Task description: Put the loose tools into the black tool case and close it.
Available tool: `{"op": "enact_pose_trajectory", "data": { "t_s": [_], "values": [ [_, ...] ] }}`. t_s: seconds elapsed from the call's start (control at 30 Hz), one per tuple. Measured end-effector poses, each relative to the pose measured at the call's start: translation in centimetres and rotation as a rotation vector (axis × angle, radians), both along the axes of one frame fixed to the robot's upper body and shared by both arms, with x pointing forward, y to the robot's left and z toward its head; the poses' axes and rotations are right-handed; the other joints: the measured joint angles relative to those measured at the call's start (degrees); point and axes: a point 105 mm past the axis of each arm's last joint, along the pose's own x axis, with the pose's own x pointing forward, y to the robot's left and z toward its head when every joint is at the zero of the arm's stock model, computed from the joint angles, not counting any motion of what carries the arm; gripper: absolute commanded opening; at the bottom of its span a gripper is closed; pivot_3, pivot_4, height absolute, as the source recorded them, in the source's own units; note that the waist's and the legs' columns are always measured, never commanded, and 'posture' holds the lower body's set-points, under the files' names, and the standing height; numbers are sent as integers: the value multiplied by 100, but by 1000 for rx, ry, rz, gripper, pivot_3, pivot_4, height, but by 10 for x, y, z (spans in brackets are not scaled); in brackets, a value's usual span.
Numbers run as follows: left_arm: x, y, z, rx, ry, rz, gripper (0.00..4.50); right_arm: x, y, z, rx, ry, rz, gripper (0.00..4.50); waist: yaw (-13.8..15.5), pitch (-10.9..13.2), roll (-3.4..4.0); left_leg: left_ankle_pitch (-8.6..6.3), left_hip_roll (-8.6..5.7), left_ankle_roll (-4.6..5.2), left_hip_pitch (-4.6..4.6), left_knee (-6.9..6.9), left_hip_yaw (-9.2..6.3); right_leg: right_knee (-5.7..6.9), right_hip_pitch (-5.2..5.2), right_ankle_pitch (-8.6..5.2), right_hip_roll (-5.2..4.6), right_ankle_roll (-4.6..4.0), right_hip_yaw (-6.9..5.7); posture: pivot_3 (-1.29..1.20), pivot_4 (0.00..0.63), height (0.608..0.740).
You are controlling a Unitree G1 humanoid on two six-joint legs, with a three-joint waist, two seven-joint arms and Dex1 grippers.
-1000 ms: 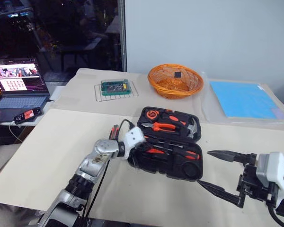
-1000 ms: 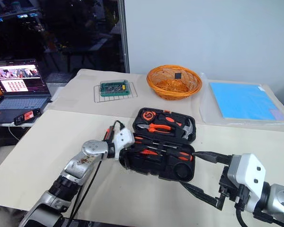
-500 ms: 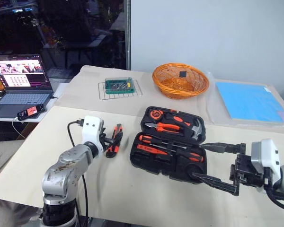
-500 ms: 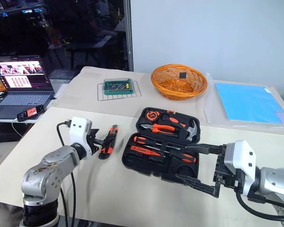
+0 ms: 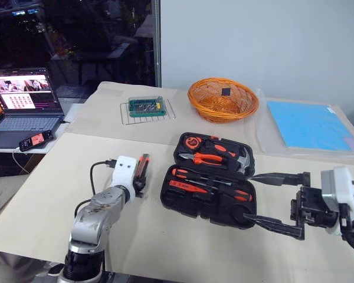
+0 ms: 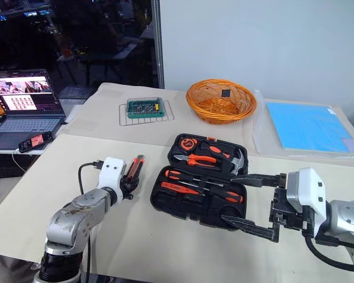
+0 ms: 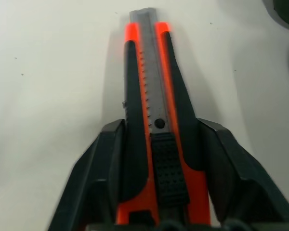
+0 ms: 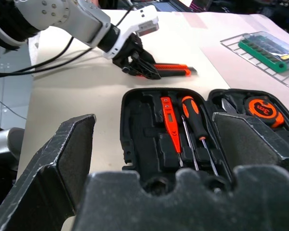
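Left of the open black tool case (image 5: pixel 209 188), the left pincer (image 5: pixel 138 187) straddles the utility knife (image 7: pixel 154 139), grip uncertain; right pincer (image 5: pixel 271 200) spread.

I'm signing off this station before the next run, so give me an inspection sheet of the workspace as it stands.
Surface: beige table, covered with sheets.
Job's things: black tool case open, screwdrivers slotted in; utility knife lies on the table beside the case.
Clutter: orange wicker basket, green board on a wire rack, blue sheet.
Hands: left hand straddles the knife's handle, grip not confirmed; right hand open, at the case's right end.
Cables: black cable at the left wrist.
Surroundings: laptop and phone on a side desk.
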Motion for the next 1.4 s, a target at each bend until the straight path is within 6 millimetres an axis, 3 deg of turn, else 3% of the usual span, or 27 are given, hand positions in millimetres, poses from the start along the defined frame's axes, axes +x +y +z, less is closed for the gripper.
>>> {"op": "enact_pose_trajectory", "data": {
  "t_s": [0.07, 0.13, 0.23, 0.3, 0.33, 0.37, 0.47, 0.57, 0.77, 0.9, 1.27, 1.33, 1.37, 1.4],
  "values": [
    [1, -5, 18, -99, -76, -101, 1796, -2, 1, -3, 5, 10, -8, 4500, -3, 7, -8, 1, 5, -4, -8, 0, 0, -1, -7, 1, -9, -3, -6, 0, 150, 740],
    [-6, -13, 41, -124, -106, -357, 1796, -6, -2, -4, 15, 17, -34, 4500, 6, 12, -9, 6, 7, -13, -21, 1, -1, 4, -19, -4, 8, -13, -26, 0, 150, 740],
    [-27, -30, 78, -9, -145, -868, 1796, -11, -11, -7, 28, 34, -90, 4500, 53, 14, 15, 5, 1, -11, -19, -1, 5, -1, -15, -10, 20, -19, -31, 0, 150, 740],
    [-36, -41, 79, 62, -135, -1078, 1796, -13, -13, -8, 26, 43, -102, 4500, 69, 11, 32, 0, -2, -3, -19, -1, 9, -14, -8, -10, 18, -19, -28, 0, 150, 740],
    [-40, -49, 71, 123, -112, -1239, 1796, -15, -15, -9, 25, 46, -119, 4500, 79, 11, 34, -1, -6, 2, -20, -1, 9, -24, -4, -10, 19, -18, -27, 0, 150, 740],
    [-42, -51, 66, 144, -99, -1295, 1796, -16, -15, -9, 23, 46, -123, 4500, 73, 11, 34, -1, -5, 4, -22, -1, 10, -31, -2, -8, 21, -16, -27, 0, 150, 740],
    [-31, -76, 54, 240, -92, -1464, 1796, -22, -20, -10, 18, 45, -173, 4500, 118, 14, 30, 23, -6, 52, -42, 5, -1, -54, 1, 3, 30, -1, -38, 0, 150, 740],
    [-19, -94, 48, 326, -100, -1520, 1796, -29, -17, -8, 10, 35, -179, 4500, 76, 13, 30, 17, -6, 70, -64, 11, -3, -66, -9, 16, 35, 20, -30, 0, 150, 740],
    [-11, -103, 22, 394, -34, -1556, 1796, -35, -14, -9, 8, 35, -213, 4500, -2, 14, 29, 8, -6, 80, -69, 11, -1, -66, -15, 21, 42, 57, -21, 0, 150, 740],
    [-13, -116, 20, 390, -17, -1577, 1796, -37, -12, -10, 7, 37, -226, 4500, 26, 15, 28, 8, -8, 81, -68, 18, -2, -67, -9, 13, 37, 43, -20, 0, 150, 740],
    [-28, -120, 19, 381, 82, -1576, 1796, -39, -13, -11, 8, 42, -241, 4500, 36, 14, 29, 8, -6, 81, -62, 29, -3, -60, -8, 15, 40, 48, -13, 0, 150, 740],
    [-27, -120, 17, 392, 80, -1568, 2804, -39, -13, -11, 7, 40, -240, 4500, 46, 14, 29, 8, -6, 82, -63, 29, -3, -61, -8, 16, 40, 47, -13, 0, 150, 740],
    [-26, -121, 17, 397, 74, -1562, 2933, -39, -13, -11, 6, 38, -239, 4500, 48, 14, 29, 8, -7, 82, -63, 30, -3, -61, -7, 16, 40, 46, -13, 0, 150, 740],
    [-25, -123, 18, 398, 60, -1555, 3493, -39, -13, -10, 5, 36, -237, 4500, 50, 14, 30, 8, -7, 82, -63, 30, -3, -61, -6, 17, 39, 47, -13, 0, 150, 740]
  ]
}}
